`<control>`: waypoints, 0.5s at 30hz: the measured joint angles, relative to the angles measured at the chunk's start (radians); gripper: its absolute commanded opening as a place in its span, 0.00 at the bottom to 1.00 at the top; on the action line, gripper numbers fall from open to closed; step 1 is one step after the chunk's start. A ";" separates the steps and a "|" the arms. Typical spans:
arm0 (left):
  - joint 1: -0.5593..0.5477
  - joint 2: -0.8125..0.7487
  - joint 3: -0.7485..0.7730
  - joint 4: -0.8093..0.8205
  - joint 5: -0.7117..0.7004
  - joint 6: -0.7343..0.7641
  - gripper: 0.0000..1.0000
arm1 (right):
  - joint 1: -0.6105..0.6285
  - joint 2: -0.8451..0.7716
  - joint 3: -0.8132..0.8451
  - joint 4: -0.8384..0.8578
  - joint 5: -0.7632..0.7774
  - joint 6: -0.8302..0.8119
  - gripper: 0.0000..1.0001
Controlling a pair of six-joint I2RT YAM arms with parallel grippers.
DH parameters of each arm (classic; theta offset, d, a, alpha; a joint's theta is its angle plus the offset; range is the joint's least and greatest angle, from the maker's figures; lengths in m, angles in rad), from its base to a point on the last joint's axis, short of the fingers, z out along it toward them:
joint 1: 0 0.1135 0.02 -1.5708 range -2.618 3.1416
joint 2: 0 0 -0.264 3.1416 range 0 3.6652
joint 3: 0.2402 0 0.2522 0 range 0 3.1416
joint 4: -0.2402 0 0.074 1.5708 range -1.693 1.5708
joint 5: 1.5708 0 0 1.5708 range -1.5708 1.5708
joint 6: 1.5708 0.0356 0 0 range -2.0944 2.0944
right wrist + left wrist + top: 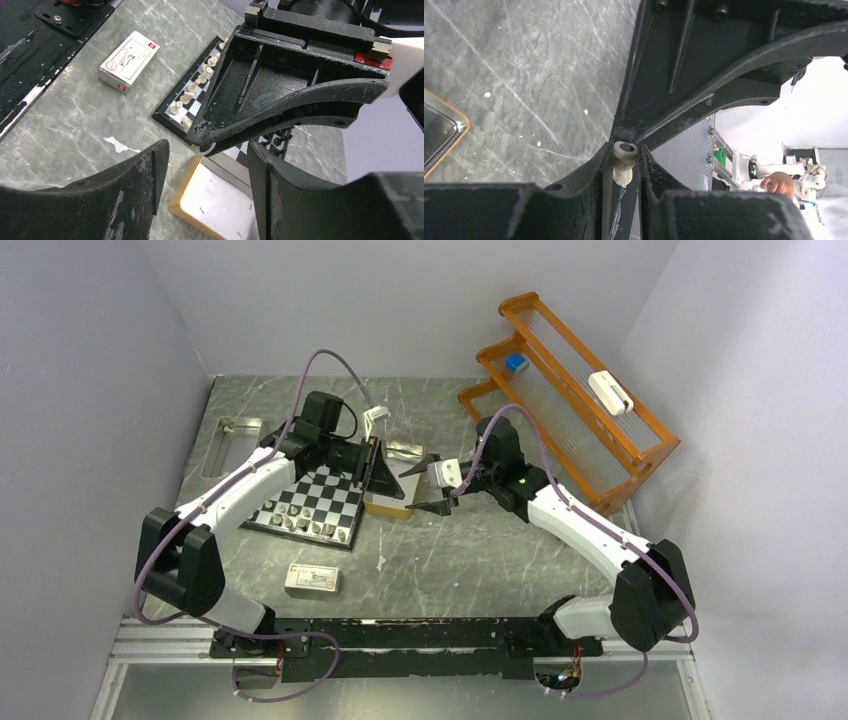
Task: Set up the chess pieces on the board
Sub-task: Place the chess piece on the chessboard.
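The board (283, 527) lies left of centre, with pale chess pieces (300, 524) along its near rows. In the right wrist view pale pieces (197, 85) stand along the board's edge (167, 120) and black pieces (280, 137) at its far side. My left gripper (398, 494) hovers over the tan box (385, 506), shut on one pale piece (625, 156). That piece's round base shows in the right wrist view (207, 148). My right gripper (432, 486) is open and empty. Its fingers (150, 175) stand either side of the left gripper's tip.
A white-and-red carton (312, 579) lies near the front, also in the right wrist view (129, 61). The tan box (187, 197) sits under both grippers. An orange rack (570, 400) stands back right. A metal recess (232, 440) is back left.
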 measured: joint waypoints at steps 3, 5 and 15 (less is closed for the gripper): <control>-0.019 -0.001 0.000 0.008 0.007 0.000 0.20 | 0.000 0.004 0.000 0.003 -0.021 0.007 0.62; -0.030 -0.001 0.000 0.011 0.013 -0.002 0.20 | 0.000 0.004 0.000 0.022 -0.040 0.018 0.61; -0.054 -0.012 -0.023 0.076 0.035 -0.039 0.20 | -0.003 0.003 0.002 -0.002 -0.089 -0.016 0.53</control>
